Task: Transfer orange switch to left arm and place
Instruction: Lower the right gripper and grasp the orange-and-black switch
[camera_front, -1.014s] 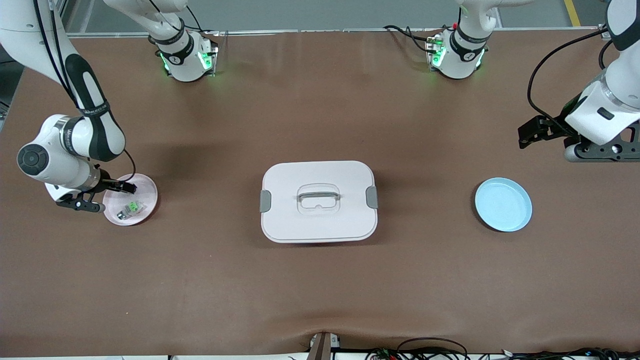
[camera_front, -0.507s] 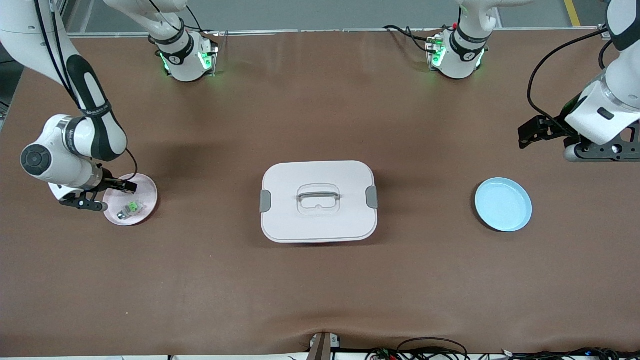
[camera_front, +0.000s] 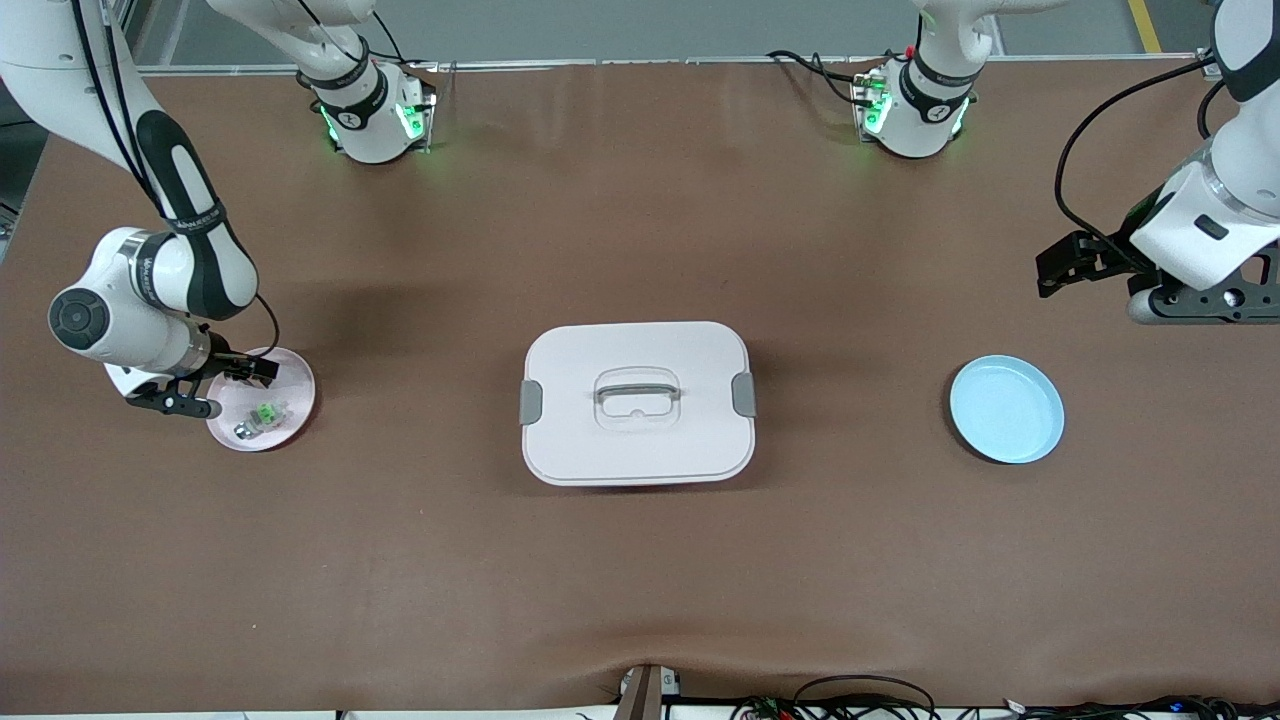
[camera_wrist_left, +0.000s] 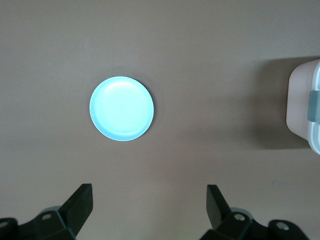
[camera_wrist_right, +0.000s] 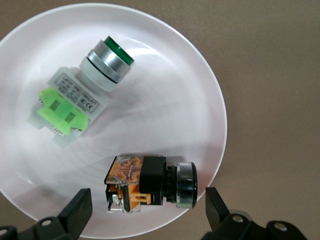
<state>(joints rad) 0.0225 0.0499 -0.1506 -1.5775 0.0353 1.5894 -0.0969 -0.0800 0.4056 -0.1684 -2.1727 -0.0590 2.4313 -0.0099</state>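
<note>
The brown tabletop is carrying everything. The white box is sitting at its middle, with its handle facing up. The blue plate is lying toward the left arm's end of the tabletop, and the pink plate is lying toward the right arm's end.

The left hand is hanging over bare tabletop near the blue plate, with its fingers spread wide and holding nothing. The right hand is hovering over the pink plate, with its fingers also wide apart and gripping nothing.

The green switch is lying on its side in the pink plate. The orange switch is lying on its side in the same plate, just beside the green one, between the right hand's fingers. Its long axis is running across the gap between the fingers, with the round black button end pointing toward one finger and the orange end toward the other.
</note>
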